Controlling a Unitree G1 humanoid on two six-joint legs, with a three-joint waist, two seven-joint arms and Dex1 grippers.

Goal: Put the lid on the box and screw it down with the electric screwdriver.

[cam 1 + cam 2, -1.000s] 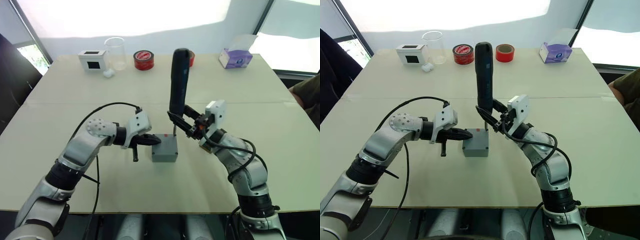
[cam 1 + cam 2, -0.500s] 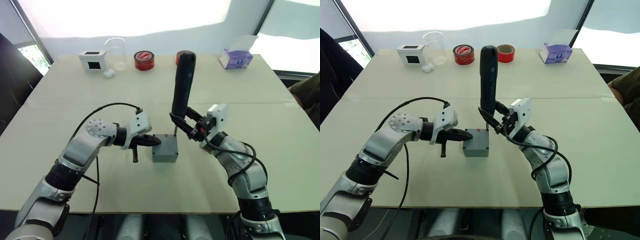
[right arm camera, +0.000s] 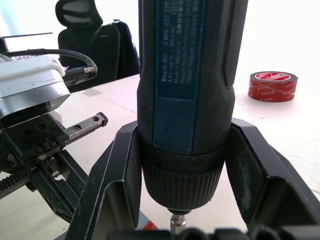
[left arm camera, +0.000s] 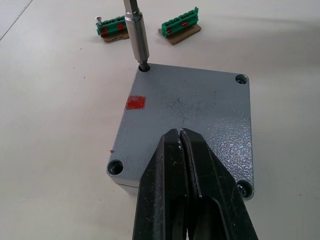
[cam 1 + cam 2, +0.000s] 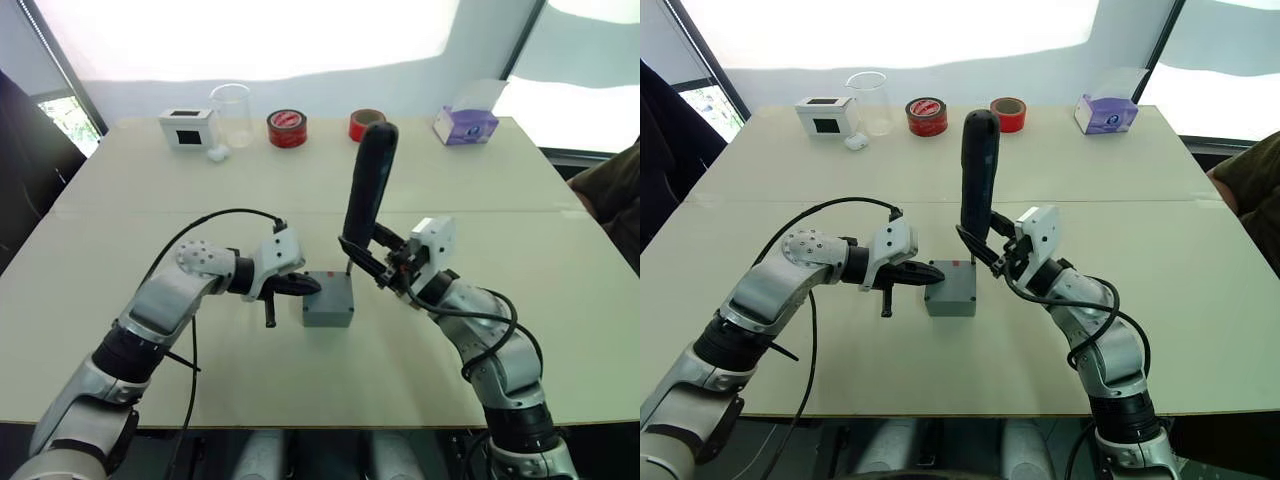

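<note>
The grey box [image 5: 326, 316] stands mid-table with the lid [image 4: 200, 107] on top of it; a red mark shows on the lid. My left gripper [image 5: 310, 286] is shut, its fingertips [image 4: 179, 137] resting on the lid from the left side. On the box's right, my right gripper [image 5: 362, 255] is shut on the electric screwdriver [image 5: 366, 185]. The tool stands nearly upright, leaning slightly right. Its bit [image 4: 136, 30] sits in the lid's far corner hole. In the right wrist view both fingers [image 3: 117, 175] clamp the screwdriver [image 3: 190, 75] just above its collar.
Two small green pieces [image 4: 112, 27] [image 4: 180, 31] lie just to the right of the box. Along the far edge stand a white box with a black window [image 5: 187, 126], a glass beaker [image 5: 231, 112], two red tape rolls [image 5: 286, 128] [image 5: 365, 124] and a tissue box [image 5: 465, 123]. A person's arm [image 5: 610, 190] shows at the right.
The screwdriver's top has tipped slightly to the right, with the bit staying at the lid's far corner. My left gripper has stayed on the lid.
</note>
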